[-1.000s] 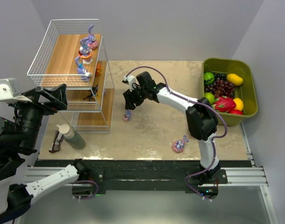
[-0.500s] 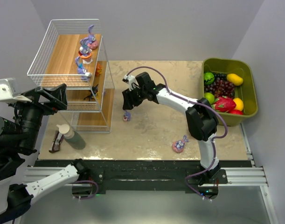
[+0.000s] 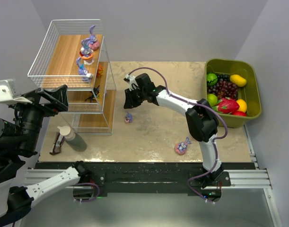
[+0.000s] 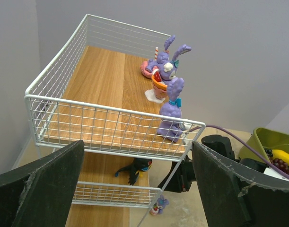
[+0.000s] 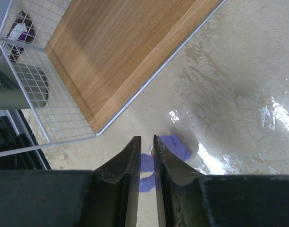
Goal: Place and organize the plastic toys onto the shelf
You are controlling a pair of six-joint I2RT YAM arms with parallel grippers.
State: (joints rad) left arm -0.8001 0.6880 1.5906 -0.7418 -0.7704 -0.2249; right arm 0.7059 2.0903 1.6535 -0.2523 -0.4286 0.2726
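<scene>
**A:** How far along was the sorting?

**B:** Well over halfway, I'd judge. The shelf (image 3: 64,56) stood at the desk's (image 3: 158,130) far left corner. A cluster of bunnies (image 4: 171,111) sat along the right edge of its top board. An orange toy (image 3: 100,71) and a black toy (image 4: 135,169) were on the board below.

**A:** What was left?

**B:** Two pieces lay on the desk. A purple toy (image 3: 128,117) sat just beside the right edge of the shelf's lowest board. A pink-based toy (image 3: 182,147) sat near the desk's near edge, well apart from the shelf. Both wanted lifting and setting in line with the others.

**A:** Where was the purple toy relative to the right gripper (image 5: 146,139)?

**B:** Right under it. In the wrist view it lay just past the fingertips, partly hidden behind them. From above, the gripper hung over the spot between the shelf's edge and the middle of the desk.

**A:** Had it got hold of the toy?

**B:** No. The jaws were drawn nearly together, with only a thin slit between them. They were clear of the top of the toy. The toy looked to be resting on the desk.

**A:** And the left gripper (image 4: 138,144)?

**B:** It was spread wide with nothing in it. It sat off the desk's left edge, facing the shelf's top tier.
</scene>
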